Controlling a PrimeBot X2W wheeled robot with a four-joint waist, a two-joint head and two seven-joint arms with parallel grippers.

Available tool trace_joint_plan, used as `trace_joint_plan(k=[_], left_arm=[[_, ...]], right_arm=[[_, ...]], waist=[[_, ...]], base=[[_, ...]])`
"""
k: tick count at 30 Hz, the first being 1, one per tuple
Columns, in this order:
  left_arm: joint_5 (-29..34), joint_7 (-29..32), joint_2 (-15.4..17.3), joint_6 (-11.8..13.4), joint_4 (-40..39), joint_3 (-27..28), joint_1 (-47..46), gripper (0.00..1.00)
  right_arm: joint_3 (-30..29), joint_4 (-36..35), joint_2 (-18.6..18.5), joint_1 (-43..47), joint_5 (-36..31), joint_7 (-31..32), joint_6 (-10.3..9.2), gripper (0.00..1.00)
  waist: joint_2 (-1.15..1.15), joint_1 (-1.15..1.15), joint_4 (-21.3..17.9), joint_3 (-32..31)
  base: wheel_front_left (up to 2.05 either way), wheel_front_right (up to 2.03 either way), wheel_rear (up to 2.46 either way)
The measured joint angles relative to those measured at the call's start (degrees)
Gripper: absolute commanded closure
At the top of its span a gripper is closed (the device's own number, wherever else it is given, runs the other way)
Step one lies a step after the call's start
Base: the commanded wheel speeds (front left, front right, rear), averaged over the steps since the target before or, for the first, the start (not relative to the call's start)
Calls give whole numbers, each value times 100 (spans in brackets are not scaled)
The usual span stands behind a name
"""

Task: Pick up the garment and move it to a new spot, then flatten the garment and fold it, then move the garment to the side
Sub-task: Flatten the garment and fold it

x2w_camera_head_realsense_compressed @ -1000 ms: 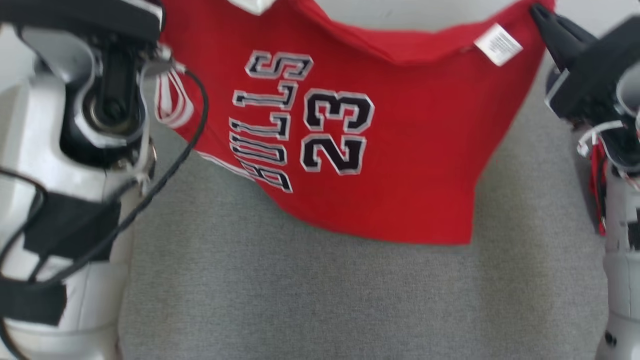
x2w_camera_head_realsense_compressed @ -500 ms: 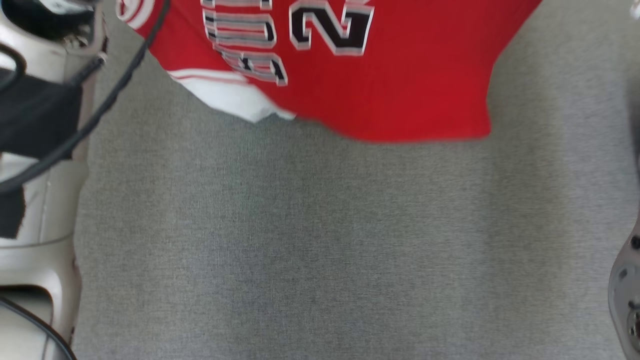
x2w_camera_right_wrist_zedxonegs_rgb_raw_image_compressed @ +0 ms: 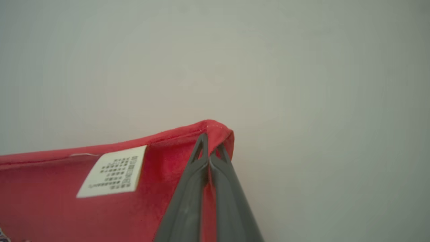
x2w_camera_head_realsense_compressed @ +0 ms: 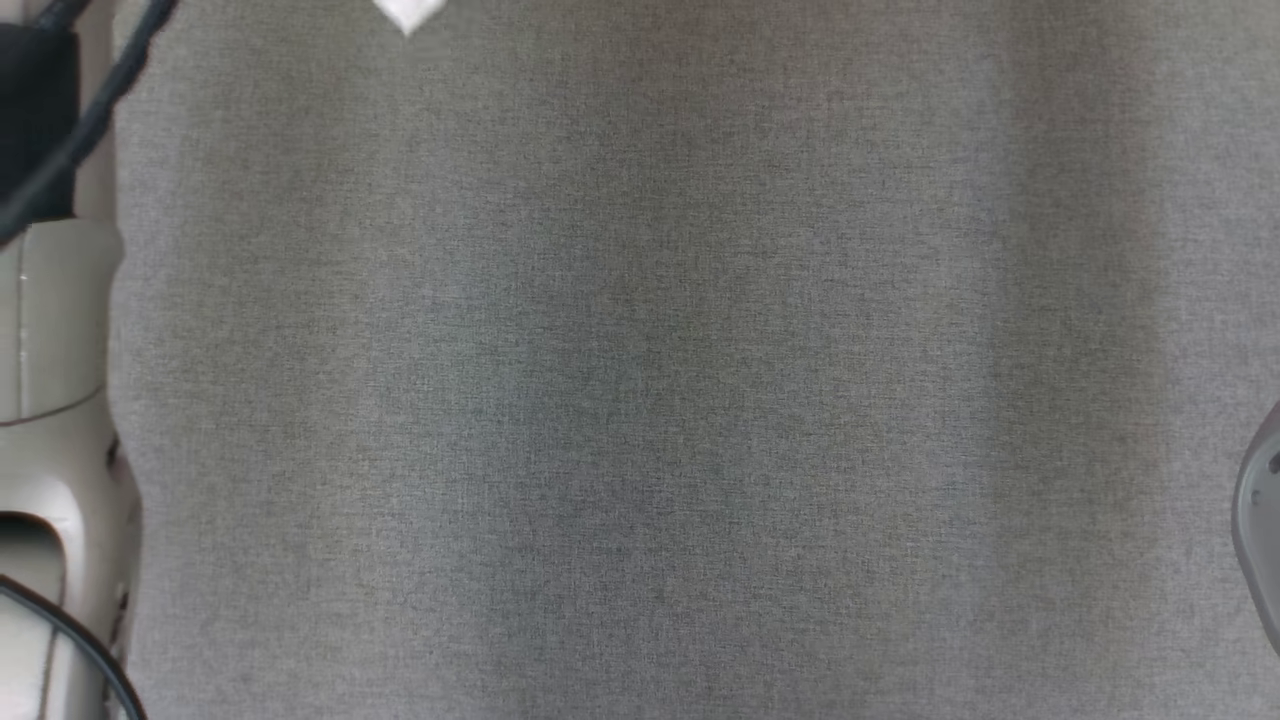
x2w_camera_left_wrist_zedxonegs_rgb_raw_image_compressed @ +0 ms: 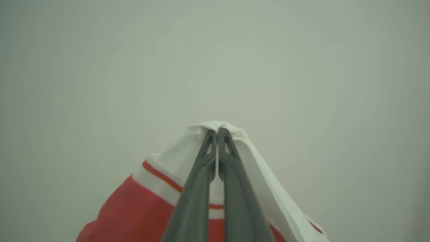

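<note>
Left gripper (x2w_camera_left_wrist_zedxonegs_rgb_raw_image_compressed: 217, 132): fingers pressed together, pinching white-trimmed corner of red garment (x2w_camera_left_wrist_zedxonegs_rgb_raw_image_compressed: 134, 208); cloth drapes down both sides of fingers, plain pale backdrop behind. Right gripper (x2w_camera_right_wrist_zedxonegs_rgb_raw_image_compressed: 210, 148): fingers closed on red hem corner; white care label (x2w_camera_right_wrist_zedxonegs_rgb_raw_image_compressed: 112, 176) just beside grip, print too small to read. Head view: small white tip of garment at top, left of centre, over grey fabric worktop (x2w_camera_head_realsense_compressed: 640, 400); pale left forearm (x2w_camera_head_realsense_compressed: 55, 400) and black cable (x2w_camera_head_realsense_compressed: 90, 120) along left side.

L arm shell (x2w_camera_head_realsense_compressed: 60, 330) pale w/ black cable (x2w_camera_head_realsense_compressed: 100, 90) & strap (x2w_camera_head_realsense_compressed: 40, 80); fingers (x2w_camera_left_wrist_zedxonegs_rgb_raw_image_compressed: 195, 195) dark grey, triangular tip cut-outs
</note>
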Motion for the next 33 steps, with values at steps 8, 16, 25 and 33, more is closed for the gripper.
trace_joint_plan(k=[8, 16, 25, 33], left_arm=[[145, -37, -221, -637, 177, -435, 753, 100], [-24, -19, -280, -1070, 131, -788, 1936, 100], [-510, 602, 73, -1042, -445, -1032, 4078, 100], [-1035, 1345, 493, -873, -1319, -1266, 5892, 100]], right_arm=[[490, 280, -359, 696, -201, 221, 0, 100], [856, -177, -956, 2202, 637, 1117, 1, 100], [810, -1394, -1070, 4283, 1474, 2315, 1, 100], [749, -2329, -917, 5767, 1543, 3218, 1, 100]], waist=[[0, 0, 126, 145], [0, 0, 351, 71], [-1, -1, 452, -519], [-2, -3, 500, -1172]], base=[[0, 0, 0], [0, 0, 0], [0, 0, 0], [0, 0, 0]])
